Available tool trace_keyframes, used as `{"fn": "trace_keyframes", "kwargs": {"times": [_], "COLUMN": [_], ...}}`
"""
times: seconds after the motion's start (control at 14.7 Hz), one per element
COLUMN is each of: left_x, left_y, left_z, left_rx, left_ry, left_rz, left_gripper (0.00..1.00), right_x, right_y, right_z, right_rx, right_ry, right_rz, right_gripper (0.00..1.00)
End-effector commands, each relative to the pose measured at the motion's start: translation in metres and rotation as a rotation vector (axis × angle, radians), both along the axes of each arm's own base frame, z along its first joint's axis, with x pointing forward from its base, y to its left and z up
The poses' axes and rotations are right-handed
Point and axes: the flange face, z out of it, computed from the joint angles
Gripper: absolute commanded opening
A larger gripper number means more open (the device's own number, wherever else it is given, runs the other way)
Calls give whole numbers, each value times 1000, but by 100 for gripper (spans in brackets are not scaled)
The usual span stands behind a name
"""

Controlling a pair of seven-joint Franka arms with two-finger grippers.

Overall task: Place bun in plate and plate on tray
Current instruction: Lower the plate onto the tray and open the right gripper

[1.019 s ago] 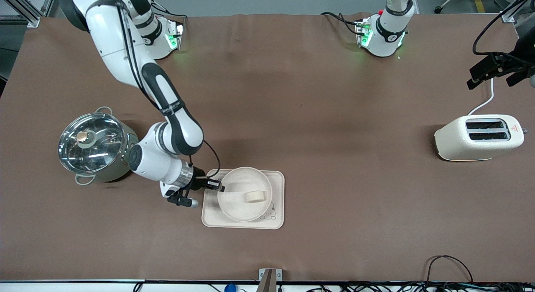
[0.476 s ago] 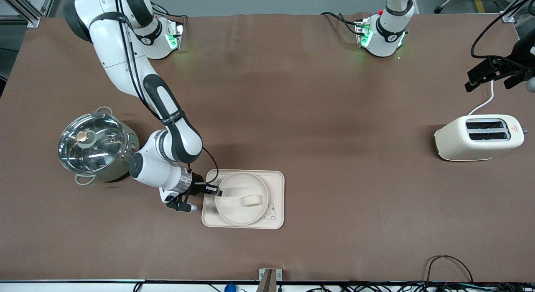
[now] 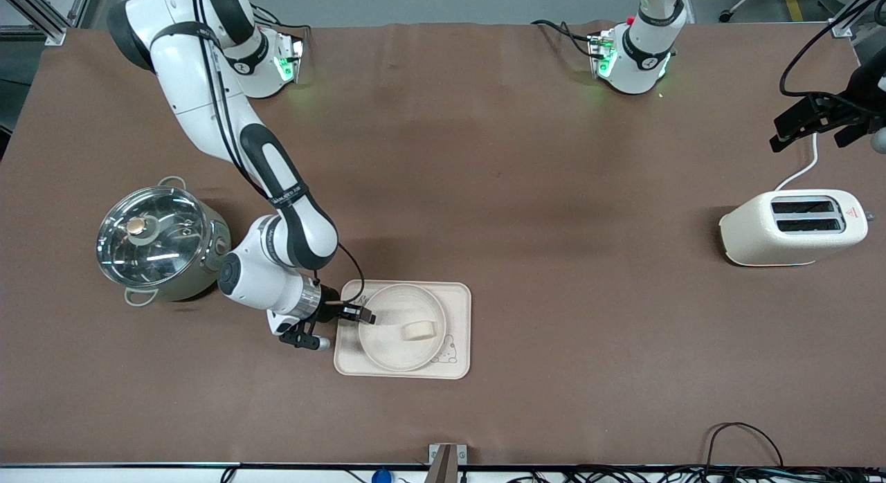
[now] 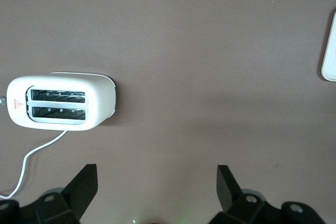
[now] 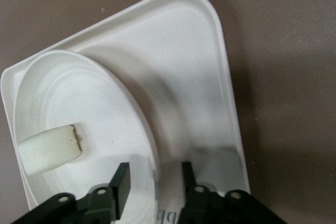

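The bun [image 3: 419, 329] lies on its side in the round plate [image 3: 385, 348]. The plate rests flat on the Rabbit tray [image 3: 459, 310]. My right gripper [image 3: 365, 316] is low at the plate's edge toward the right arm's end. In the right wrist view, the gripper [image 5: 155, 179] is open: one finger is inside the plate [image 5: 79, 93], the other is outside over the tray [image 5: 178, 66], and there are gaps to the rim. The bun [image 5: 52, 150] lies apart from the fingers. My left gripper [image 3: 820, 120] waits open and empty, raised above the table near the toaster; it also shows in the left wrist view [image 4: 155, 182].
A cream toaster [image 3: 792, 227] with a white cord stands at the left arm's end; it also shows in the left wrist view [image 4: 63, 100]. A steel pot with a glass lid [image 3: 156, 241] stands beside the right arm's wrist at the right arm's end.
The plate, held tilted over the tray a second ago, has come down flat on it. The right gripper's fingers have parted from the rim. The left arm has barely shifted.
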Motion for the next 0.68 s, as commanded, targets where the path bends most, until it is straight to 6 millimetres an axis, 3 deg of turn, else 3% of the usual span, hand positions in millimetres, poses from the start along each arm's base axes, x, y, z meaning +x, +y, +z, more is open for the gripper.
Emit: {"fn": "trace_keyframes", "kwargs": {"times": [0.0,0.34,0.61], "left_x": [0,-2,-3], "left_y": [0,-1,-3], "left_z": [2,3,3], "left_rx": [-12,-14,-13], "left_ry": [-9,-7,-4], "left_rz": [-21,-13,-10], "left_gripper": [100,100,100], "right_x": [3,-1,-2], "right_y": [0,-3,-22], "right_z": [1,23,80], "right_rx": [9,40,103], "right_ry": [3,59,142], "right_rz": [1,46,112], "right_gripper": [100,100,100]}}
